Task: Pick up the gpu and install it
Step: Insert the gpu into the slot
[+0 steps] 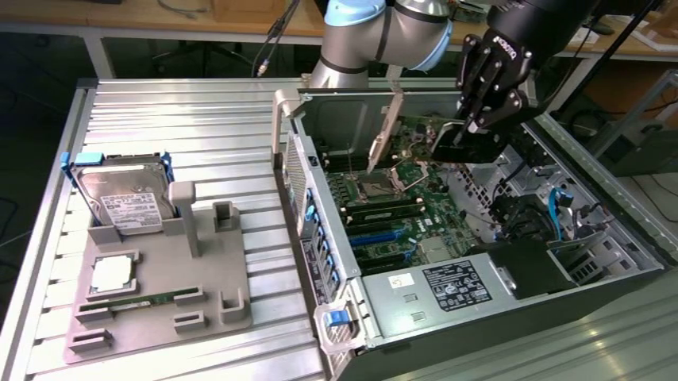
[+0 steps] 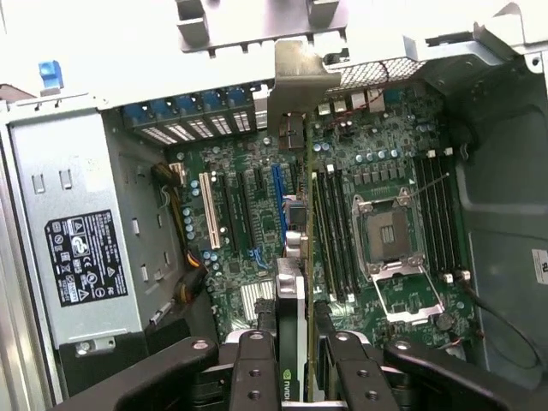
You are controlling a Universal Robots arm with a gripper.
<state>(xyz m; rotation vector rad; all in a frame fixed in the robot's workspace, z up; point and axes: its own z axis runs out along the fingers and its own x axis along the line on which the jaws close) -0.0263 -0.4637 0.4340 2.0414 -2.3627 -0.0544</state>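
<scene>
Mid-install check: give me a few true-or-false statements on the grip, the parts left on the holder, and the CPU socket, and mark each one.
1. The gripper is closed on the gpu over the open computer case. True.
2. The hard drive is mounted inside the case. False: it stands in the grey holder tray, to the exterior view's left of the case.
3. The memory stick lies in the holder tray. True.
4. A cooler covers the CPU socket. False: the socket on the motherboard is bare, with its metal frame in plain sight.
</scene>
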